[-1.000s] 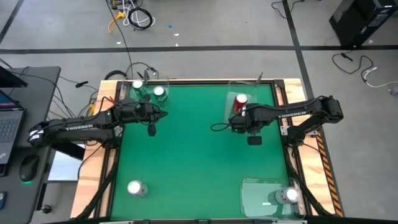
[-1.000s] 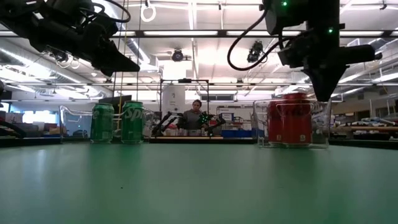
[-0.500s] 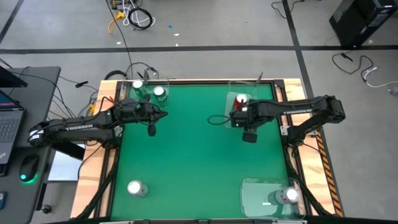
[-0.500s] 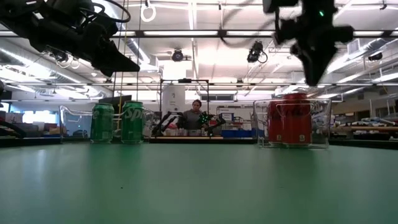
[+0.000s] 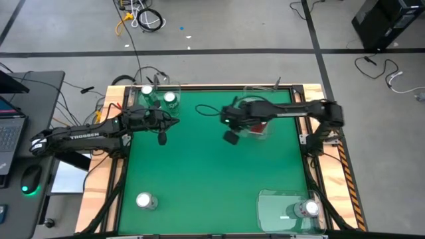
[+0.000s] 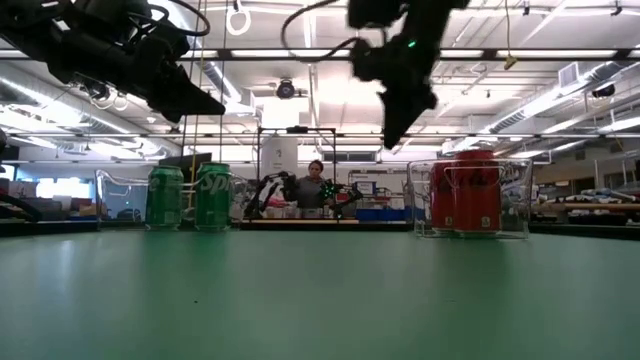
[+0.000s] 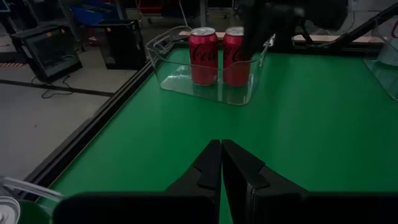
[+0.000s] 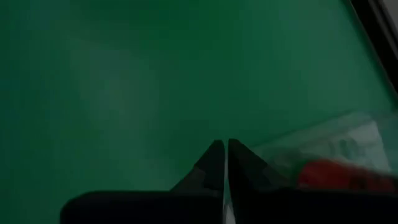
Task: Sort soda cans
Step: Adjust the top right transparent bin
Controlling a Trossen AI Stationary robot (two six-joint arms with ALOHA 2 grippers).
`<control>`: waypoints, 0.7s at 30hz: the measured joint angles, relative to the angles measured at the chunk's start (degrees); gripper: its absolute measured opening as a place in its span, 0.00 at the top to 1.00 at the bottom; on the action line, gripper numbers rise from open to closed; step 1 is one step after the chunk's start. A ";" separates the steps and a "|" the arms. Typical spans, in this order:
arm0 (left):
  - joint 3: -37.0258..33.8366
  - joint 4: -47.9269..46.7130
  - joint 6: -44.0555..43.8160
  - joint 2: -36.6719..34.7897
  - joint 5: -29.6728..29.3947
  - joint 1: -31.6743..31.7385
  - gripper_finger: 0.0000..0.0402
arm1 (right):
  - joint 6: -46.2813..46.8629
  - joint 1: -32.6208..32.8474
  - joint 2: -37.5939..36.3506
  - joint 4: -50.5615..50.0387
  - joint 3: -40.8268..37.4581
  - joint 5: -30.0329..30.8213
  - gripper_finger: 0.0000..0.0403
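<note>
Soda cans nearest me: one silver-topped can (image 5: 145,200) stands loose on the green mat at the near left, another (image 5: 309,209) sits in a clear tray (image 5: 271,207) at the near right. Thin aluminium cylinders, smooth and slippery, easily dented, so I would pinch each mid-wall, square across, gently. Mid-table, my right gripper (image 5: 230,137) hangs above bare mat, fingers pressed together, empty; my left gripper (image 5: 161,137) likewise clenched on nothing. Farther off, two red cans (image 7: 205,55) stand together in a rigid clear tray (image 7: 163,67), two green ones (image 6: 165,197) at the far left.
</note>
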 joint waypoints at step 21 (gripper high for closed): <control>0.00 -0.95 0.70 0.00 -0.92 0.00 0.95 | -6.69 -7.50 27.44 -25.08 20.65 -0.05 1.00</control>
